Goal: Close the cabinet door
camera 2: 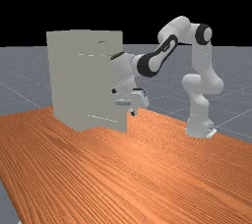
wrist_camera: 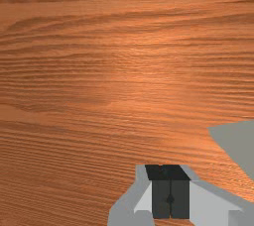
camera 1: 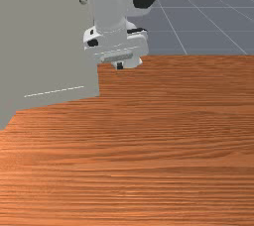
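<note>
Gripper [wrist_camera: 170, 193] clenched on nothing, held near the free edge of the open cabinet door [camera 1: 49, 46], toward the far view's back edge of the table [camera 2: 22, 121], presumably to push, not grasp.

arm [camera 2: 201, 58]: white, rounded | joint caps [camera 2: 204, 34]: black | claw [camera 1: 119, 66]: black-tipped

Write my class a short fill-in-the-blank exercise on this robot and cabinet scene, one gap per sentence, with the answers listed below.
1. The cabinet stands on a table of orange-brown ____.
2. The cabinet's door is not closed but ____.
3. The hand is shut and grips ____.
4. In the front view, the small round knob is higher than the hand and to the front view's ____ of it.

Missing words: wood; open; nothing; left.
</note>
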